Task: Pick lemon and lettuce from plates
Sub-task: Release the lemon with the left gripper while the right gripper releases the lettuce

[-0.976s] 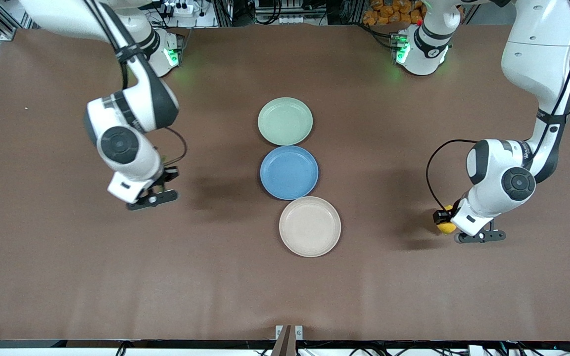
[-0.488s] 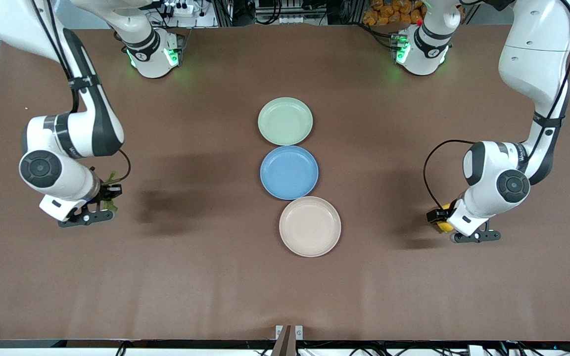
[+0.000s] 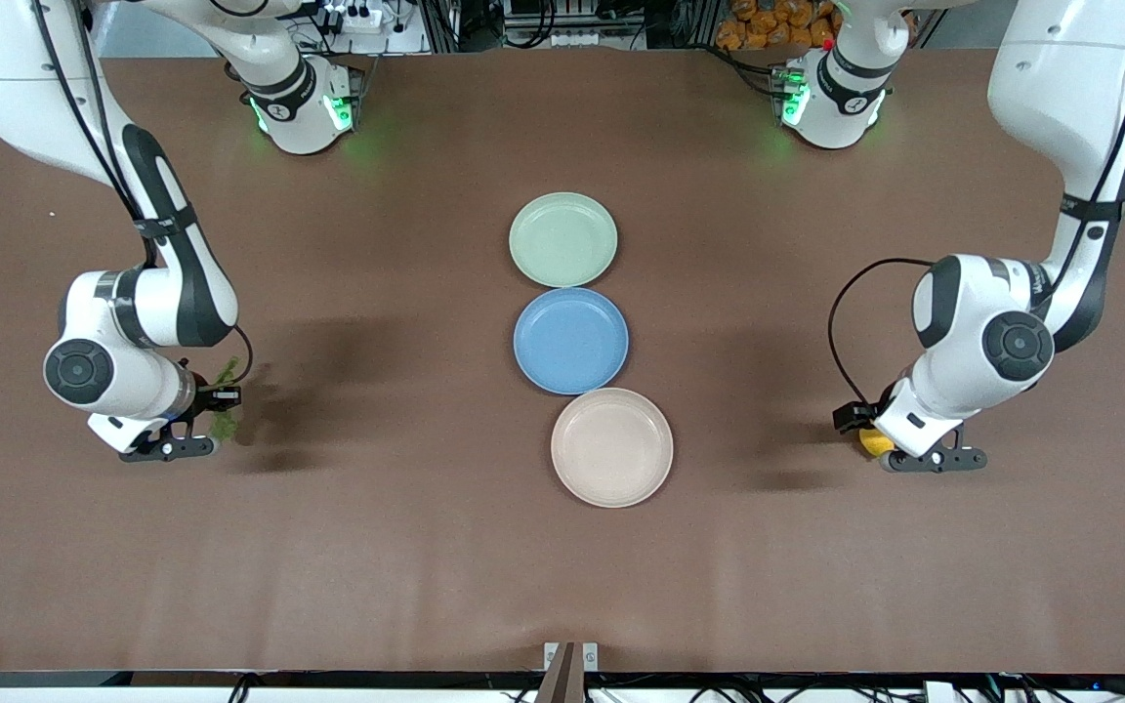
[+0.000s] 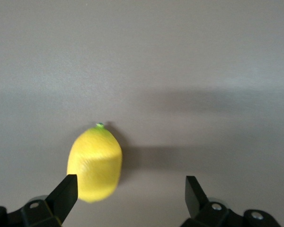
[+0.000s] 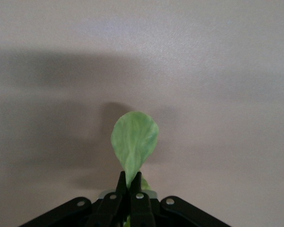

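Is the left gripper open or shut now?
Open. The left gripper has its fingers spread wide, and the lemon lies on the table beside one finger.

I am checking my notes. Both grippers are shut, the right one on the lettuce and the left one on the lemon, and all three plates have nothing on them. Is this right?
Not quite. The left gripper is open: in the left wrist view its fingers stand apart, with the lemon lying on the table beside one of them. The right gripper is shut on the lettuce, and the plates are bare.

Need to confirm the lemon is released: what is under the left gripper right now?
The lemon lies on the bare table beside one finger of the open left gripper. Its underside is hidden.
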`<state>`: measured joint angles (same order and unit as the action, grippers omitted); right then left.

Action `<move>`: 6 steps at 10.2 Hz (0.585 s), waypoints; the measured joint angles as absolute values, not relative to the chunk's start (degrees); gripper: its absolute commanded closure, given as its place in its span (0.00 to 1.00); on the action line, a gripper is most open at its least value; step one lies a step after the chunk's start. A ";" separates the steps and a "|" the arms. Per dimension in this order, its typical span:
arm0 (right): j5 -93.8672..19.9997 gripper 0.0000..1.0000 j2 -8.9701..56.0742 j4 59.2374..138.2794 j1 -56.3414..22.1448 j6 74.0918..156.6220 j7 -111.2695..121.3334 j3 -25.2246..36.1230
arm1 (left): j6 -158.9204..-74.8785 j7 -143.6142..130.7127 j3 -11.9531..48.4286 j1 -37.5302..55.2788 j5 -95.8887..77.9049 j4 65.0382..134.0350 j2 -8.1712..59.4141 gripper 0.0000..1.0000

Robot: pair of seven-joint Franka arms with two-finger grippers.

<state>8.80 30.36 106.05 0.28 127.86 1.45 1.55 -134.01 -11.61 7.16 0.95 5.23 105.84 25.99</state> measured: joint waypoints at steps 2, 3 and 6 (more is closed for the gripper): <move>8.11 1.00 30.42 106.38 -0.06 127.93 1.48 1.34 | -133.08 -14.29 8.79 0.97 5.23 110.37 20.44 0.00; 7.90 0.98 30.45 106.83 -0.12 127.93 1.48 1.34 | -132.01 -16.06 9.67 1.00 5.23 112.73 17.50 0.00; 5.63 0.00 30.47 107.99 -0.06 127.98 1.54 1.41 | -127.66 -17.73 10.62 0.85 5.23 119.10 7.32 0.00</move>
<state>5.63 30.47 107.99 -0.06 127.98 1.54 1.41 -127.66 -17.73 10.62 0.85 5.23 119.10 7.32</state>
